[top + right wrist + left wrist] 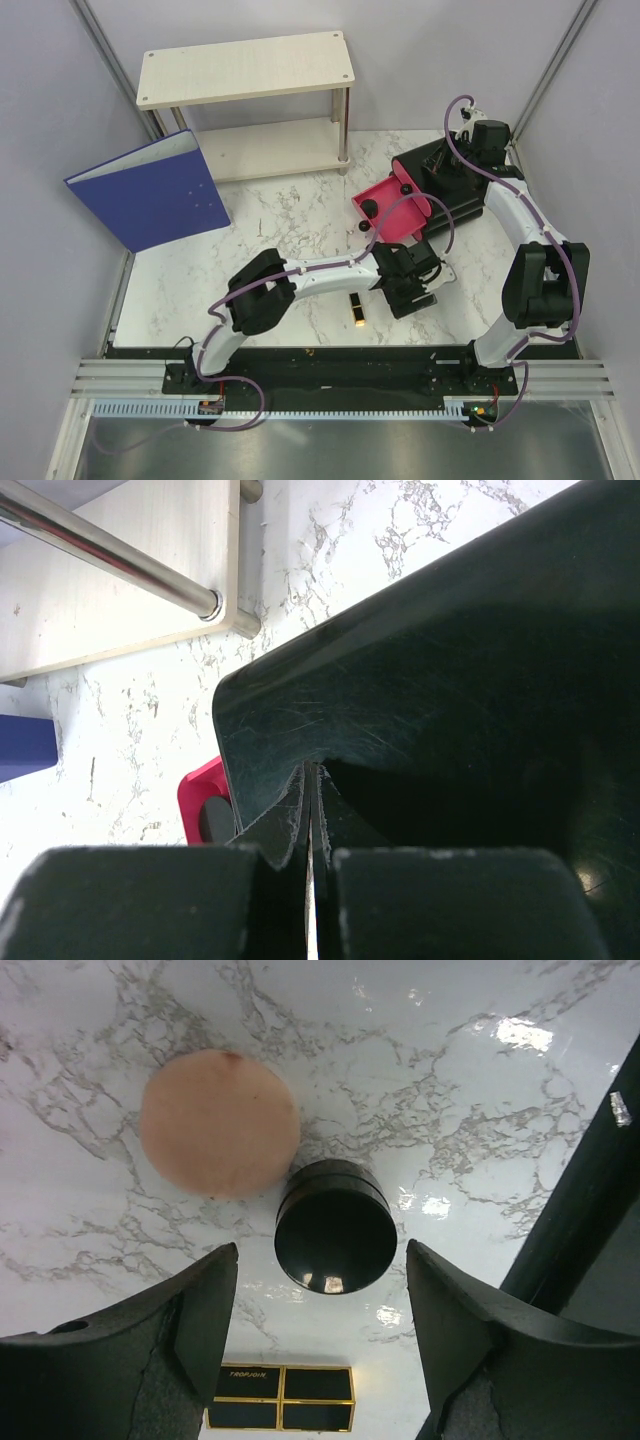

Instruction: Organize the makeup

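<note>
The left claw (320,1250) hangs spread wide with the round black jar (335,1225) upright between its fingers, peach puff (220,1120) just beyond; the right claw (310,815), pinched together, is well apart

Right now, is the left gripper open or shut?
Open: the left gripper has its fingers wide apart, either side of the black jar, not touching it.

Reaching forward, left pincer (320,1260) spread wide, right pincer (312,825) pressed closed
</note>
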Controlling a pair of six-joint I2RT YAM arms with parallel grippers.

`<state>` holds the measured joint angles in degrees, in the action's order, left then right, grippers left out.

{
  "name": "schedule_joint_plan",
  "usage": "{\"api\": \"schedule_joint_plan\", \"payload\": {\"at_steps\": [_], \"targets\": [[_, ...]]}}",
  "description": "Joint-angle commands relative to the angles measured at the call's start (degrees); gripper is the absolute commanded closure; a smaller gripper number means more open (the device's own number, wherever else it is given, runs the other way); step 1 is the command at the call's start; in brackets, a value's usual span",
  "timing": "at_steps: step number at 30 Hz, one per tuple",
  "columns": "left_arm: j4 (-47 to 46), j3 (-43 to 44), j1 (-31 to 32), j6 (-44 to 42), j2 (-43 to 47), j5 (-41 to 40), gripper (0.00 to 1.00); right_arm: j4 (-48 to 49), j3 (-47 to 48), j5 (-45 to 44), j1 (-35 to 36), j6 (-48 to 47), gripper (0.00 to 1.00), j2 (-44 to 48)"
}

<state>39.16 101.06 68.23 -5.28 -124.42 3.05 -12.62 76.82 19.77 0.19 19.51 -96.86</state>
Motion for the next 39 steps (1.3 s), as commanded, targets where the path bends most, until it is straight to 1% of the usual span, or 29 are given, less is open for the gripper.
{"api": "schedule_joint_plan", "payload": {"at_steps": [1,7,10,11,13,14,16,17,20,23,27,29,30,35,39], "targets": [[0.0,1.3,0.3,-1.8,-2.0,0.6,0.25,-26.4,-7.4,-3.7,0.3,-3.9,1.00,-8.0],[-0.1,3.6,0.3,-2.2,-4.2,0.4,0.25,-26.3,-7.3,-3.1,0.3,-4.0,1.00,-8.4],[-0.1,4.6,0.3,-3.0,-5.2,0.3,0.35,-26.4,-7.4,-3.2,0.3,-4.0,1.00,-8.4],[0.0,4.7,0.3,-3.0,-5.2,-0.1,0.44,-26.4,-7.4,-3.2,0.3,-4.0,1.00,-8.4],[-0.1,4.9,0.2,-3.6,-4.9,0.3,0.56,-26.4,-7.6,-3.2,0.3,-4.2,1.00,-8.3],[-0.1,4.9,0.2,-3.7,-4.7,0.6,0.75,-26.3,-7.6,-3.3,0.2,-4.2,1.00,-8.4],[0.0,4.8,0.2,-3.5,-4.0,1.3,0.93,-26.4,-7.7,-3.1,0.3,-4.2,1.00,-8.6],[0.0,4.7,0.2,-3.4,-3.6,1.2,0.98,-26.2,-7.8,-3.1,0.2,-4.2,1.00,-8.6],[-0.1,3.2,0.2,-3.2,-1.4,0.4,0.98,-26.2,-7.6,-2.9,0.3,-4.0,1.00,-9.0],[0.0,1.5,0.1,-2.4,1.6,-2.9,0.98,-26.3,-7.2,-2.9,0.2,-4.0,1.00,-9.1],[-0.2,1.9,-2.2,-1.2,5.4,-5.3,0.98,-26.2,-6.9,-2.9,0.3,-3.9,1.00,-9.2],[-0.7,3.3,-3.4,-0.8,7.0,-5.8,0.98,-26.3,-6.8,-3.1,0.3,-3.8,1.00,-9.5],[-0.7,3.9,-5.1,-0.4,7.2,-5.9,0.98,-26.2,-6.6,-3.0,0.2,-3.8,1.00,-9.6],[-0.7,10.7,-10.6,1.1,7.5,-5.2,0.98,-26.3,-6.6,-3.2,0.3,-3.7,1.00,-9.3],[-0.4,17.9,-16.1,3.9,4.6,-1.7,0.98,-26.3,-7.0,-3.2,0.3,-3.6,1.00,-9.2]]}}
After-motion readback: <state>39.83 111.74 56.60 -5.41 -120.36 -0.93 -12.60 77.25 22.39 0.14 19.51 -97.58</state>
